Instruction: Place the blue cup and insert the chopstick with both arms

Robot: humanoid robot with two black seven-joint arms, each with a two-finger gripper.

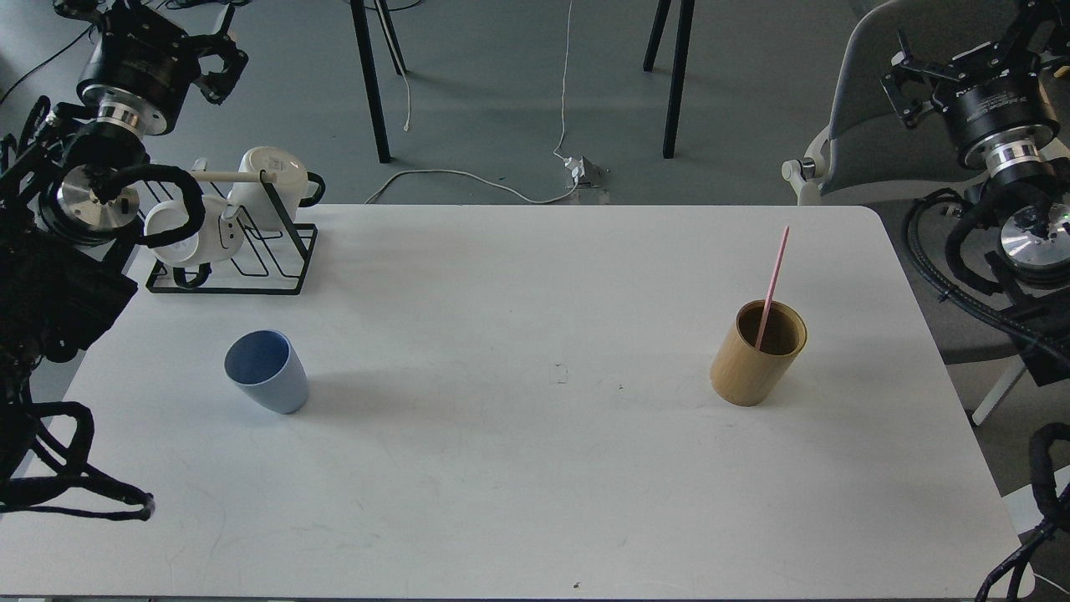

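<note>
The blue cup (266,370) stands upright on the left part of the white table (535,485), its mouth open to me. The pink chopstick (774,280) leans inside a tan bamboo cylinder (756,359) on the right part of the table, its upper half sticking out. My left gripper (224,65) is raised at the top left, behind the table and well above the cup. Its fingers are apart and hold nothing. My right gripper (899,79) hangs at the top right, off the table's far right corner, also open and holding nothing.
A black wire mug rack (251,259) with white mugs (267,188) and a pale wooden rod sits at the table's back left corner, under my left arm. A grey chair (869,109) stands behind the right corner. Cables and black stand legs are on the floor beyond.
</note>
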